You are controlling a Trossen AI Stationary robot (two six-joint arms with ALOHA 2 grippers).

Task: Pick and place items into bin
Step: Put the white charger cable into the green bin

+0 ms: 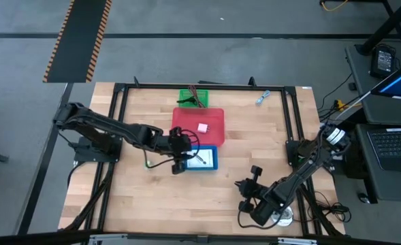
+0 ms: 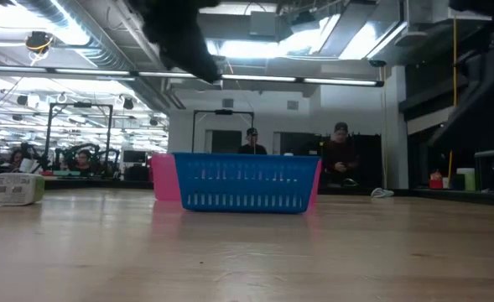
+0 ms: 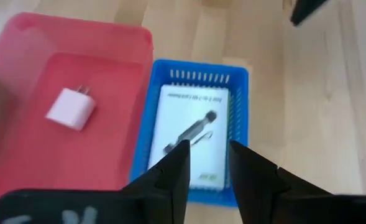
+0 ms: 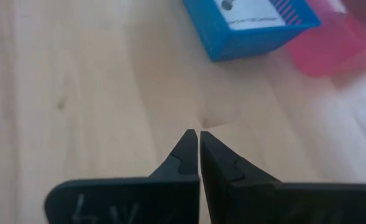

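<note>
Items: white card (image 3: 191,134) with dark tool lies in blue bin (image 1: 205,159) mid-table | left gripper (image 3: 206,163) above bin, jaws apart, empty, seemingly after release | right gripper (image 4: 199,144) near-right, jaws pressed together, moving.

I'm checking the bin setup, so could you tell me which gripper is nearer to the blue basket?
The left. The left gripper hangs right over the blue basket, above its left edge. The right gripper is well off over bare wood toward the table's front right corner.
</note>
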